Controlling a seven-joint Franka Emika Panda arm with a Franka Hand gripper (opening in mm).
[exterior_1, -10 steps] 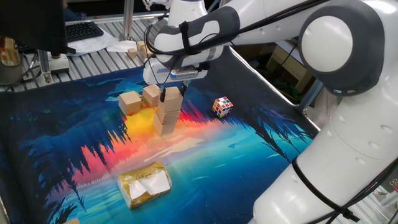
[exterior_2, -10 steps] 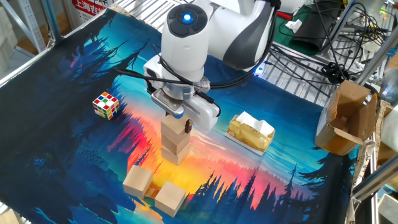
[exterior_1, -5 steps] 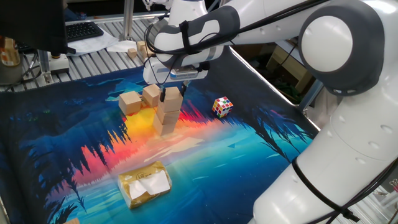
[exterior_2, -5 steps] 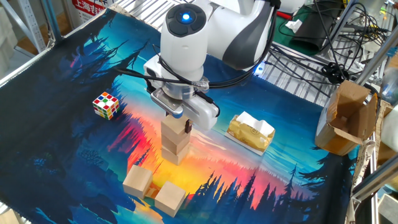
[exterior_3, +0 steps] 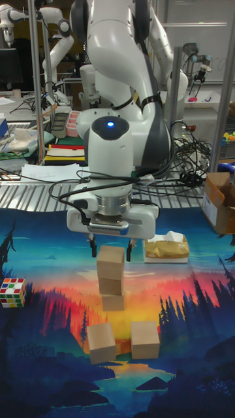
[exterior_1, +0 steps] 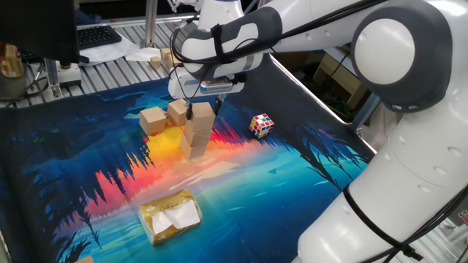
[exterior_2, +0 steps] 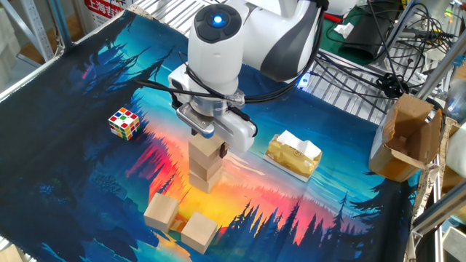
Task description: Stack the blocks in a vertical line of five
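Note:
Three light-tan wooden blocks stand stacked: top block (exterior_3: 111,261), middle block (exterior_3: 111,285), bottom block (exterior_3: 113,302). The same stack (exterior_1: 196,133) (exterior_2: 206,164) rises from the mat's orange patch. Two more blocks lie loose beside it, one (exterior_3: 102,341) (exterior_1: 153,120) (exterior_2: 162,212) and the other (exterior_3: 145,338) (exterior_1: 178,112) (exterior_2: 199,232). My gripper (exterior_3: 111,250) (exterior_1: 202,108) (exterior_2: 207,140) hangs over the stack. It is open, its fingers straddling the upper part of the top block with a small gap on each side.
A multicoloured puzzle cube (exterior_1: 262,125) (exterior_2: 124,122) (exterior_3: 13,291) sits apart on the mat. A yellowish wrapped packet (exterior_1: 170,215) (exterior_2: 293,154) (exterior_3: 166,248) lies on the other side of the stack. A cardboard box (exterior_2: 404,138) stands off the mat's edge.
The gripper has stayed in the same place; the stack of three and the loose blocks have not moved.

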